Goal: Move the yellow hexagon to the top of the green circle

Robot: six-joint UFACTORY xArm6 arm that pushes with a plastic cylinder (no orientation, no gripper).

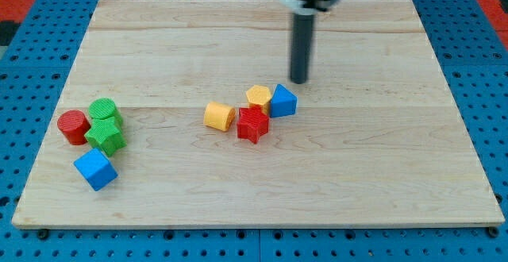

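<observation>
Two yellow blocks lie near the board's middle. One [219, 116] stands alone at the left of the cluster and looks like a cylinder on its side. The other [259, 97] is wedged between a red star [253, 125] and a blue triangle [282, 101], and it looks hexagonal. The green circle [104, 109] sits far off at the view's left. My tip [298, 81] is just above and to the right of the blue triangle, close to it, with a small gap. The rod rises from the tip toward the view's top.
Beside the green circle are a red circle [73, 126] on its left, a green star [105, 136] touching it below, and a blue cube [95, 169] lower still. The wooden board [381, 175] lies on a blue pegboard.
</observation>
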